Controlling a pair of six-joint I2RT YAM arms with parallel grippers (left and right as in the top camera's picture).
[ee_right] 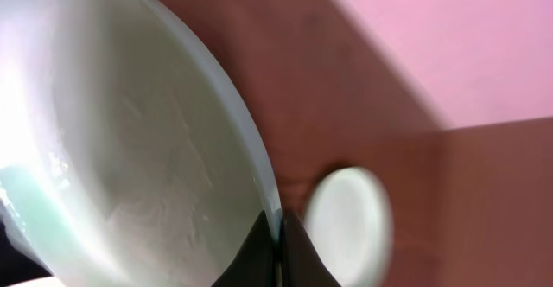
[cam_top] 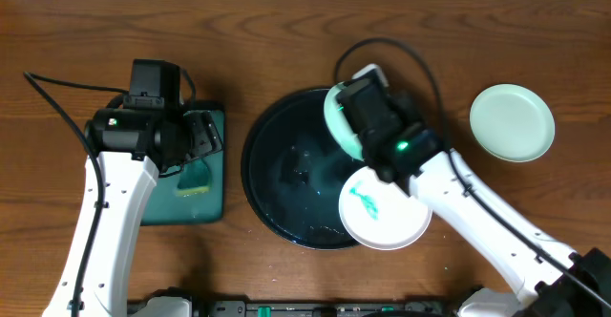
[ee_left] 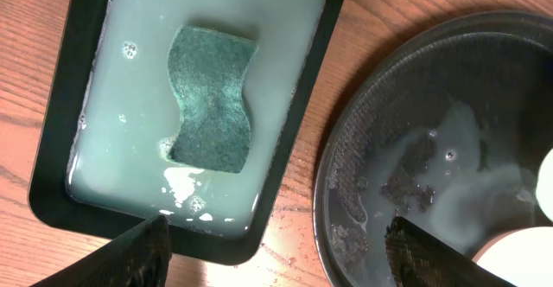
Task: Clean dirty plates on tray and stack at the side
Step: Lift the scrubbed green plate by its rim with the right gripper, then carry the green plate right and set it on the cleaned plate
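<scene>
The left arm (cam_top: 113, 198) and right arm (cam_top: 482, 212) have white links, black wrist housings and black cables (cam_top: 57, 97).

— What's the counter (cam_top: 286, 31) made of?
— Brown wood grain, smooth, with a low sheen.
— And the sponge (ee_left: 210, 97) under the left hand (ee_left: 281, 252)?
— A rough, fibrous, matt green scouring face, lying in cloudy liquid (ee_left: 130, 123). The rectangular tray (ee_left: 60, 123) around it looks like dark glossy plastic.
— The round tray (ee_left: 354, 140) beside that hand?
— Black with a finely pebbled floor, wet and shiny where water films it.
— The mint plate (ee_right: 130, 149) in the right hand (ee_right: 276, 244)?
— Smooth, glossy, streaked wet. Plastic or glazed, I can't tell. The fingers (ee_right: 255, 248) are matt black.
— The white plate (cam_top: 391, 223) just beside that hand?
— Smooth and glossy, with a teal smear (cam_top: 366, 200) on it.
</scene>
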